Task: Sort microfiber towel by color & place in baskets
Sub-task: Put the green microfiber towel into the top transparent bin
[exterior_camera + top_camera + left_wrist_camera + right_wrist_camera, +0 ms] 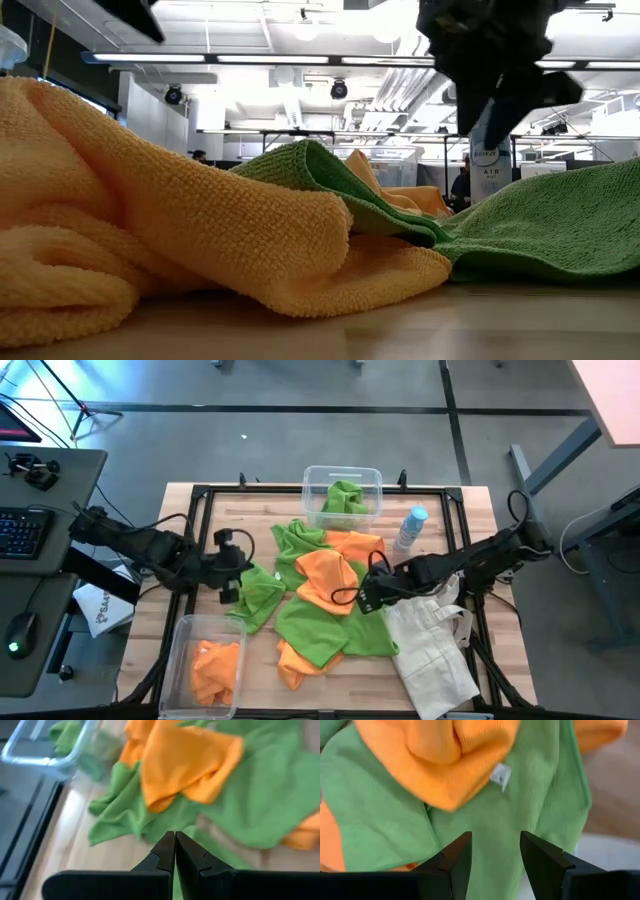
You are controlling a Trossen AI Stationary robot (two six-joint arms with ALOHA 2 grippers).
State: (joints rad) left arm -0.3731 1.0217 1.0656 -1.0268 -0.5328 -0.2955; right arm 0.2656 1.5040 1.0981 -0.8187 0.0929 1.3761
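Towels (325,595), orange and green, lie heaped mid-table between two clear baskets, the far one (343,495) holding green and the near-left one (208,660) orange, while the right gripper (495,852) hovers parted over green cloth and the left gripper (175,851) is pinched closed, empty.

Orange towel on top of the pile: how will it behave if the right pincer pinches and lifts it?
Likely floppy: the orange towel lies in soft folds. Probably light. It overlaps a green towel, so that might drag along. The open right pincer hovers over green cloth beside it.
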